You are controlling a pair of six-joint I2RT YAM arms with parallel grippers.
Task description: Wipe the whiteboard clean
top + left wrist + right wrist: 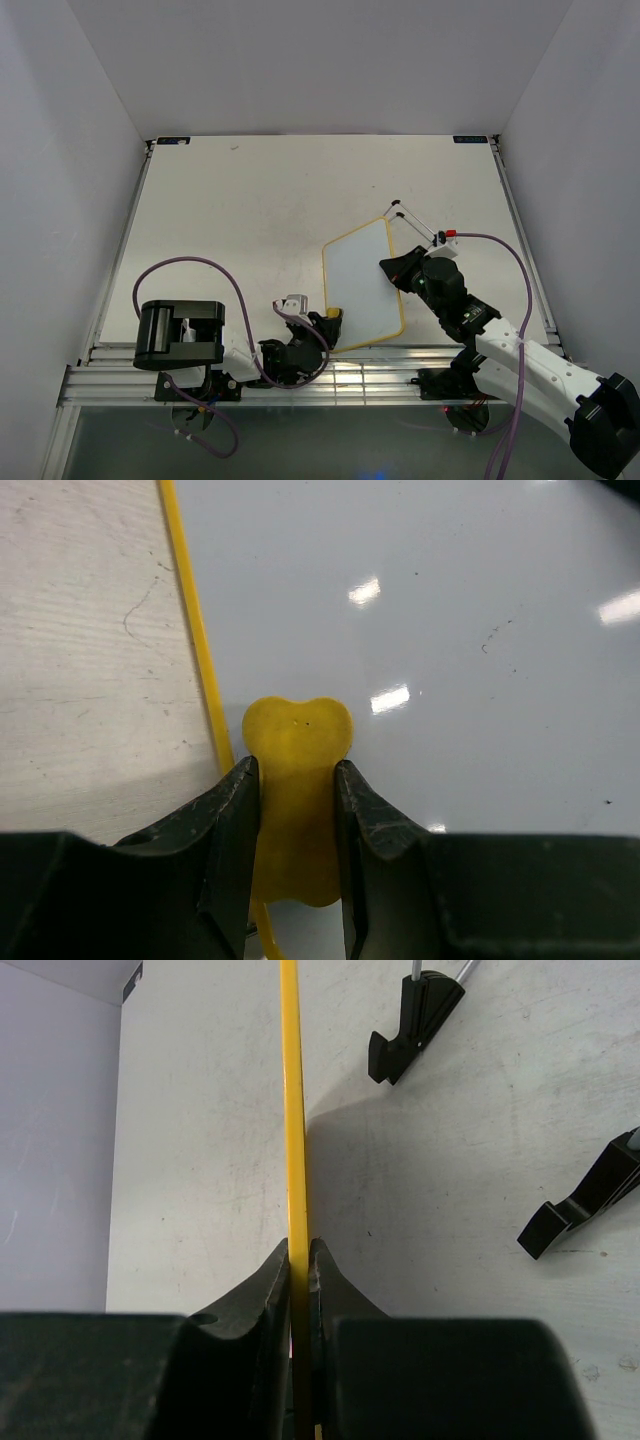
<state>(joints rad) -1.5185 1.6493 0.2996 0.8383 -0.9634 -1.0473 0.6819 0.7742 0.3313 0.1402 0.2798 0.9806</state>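
I see the whiteboard [362, 285] at 4 o'clock on the table [250, 200] — my right gripper [299, 1255] pinches its 3 o'clock edge, and my left gripper [296, 780] clamps the yellow eraser [297, 730] at its 7 o'clock corner, seemingly touching.

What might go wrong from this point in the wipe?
1. The eraser in the left tool sits right beside the whiteboard's yellow frame; a stroke may slip off onto the table.
2. The right tool pinches only that thin frame, so wiping pressure might shift the board.
3. Faint dark specks could get missed.
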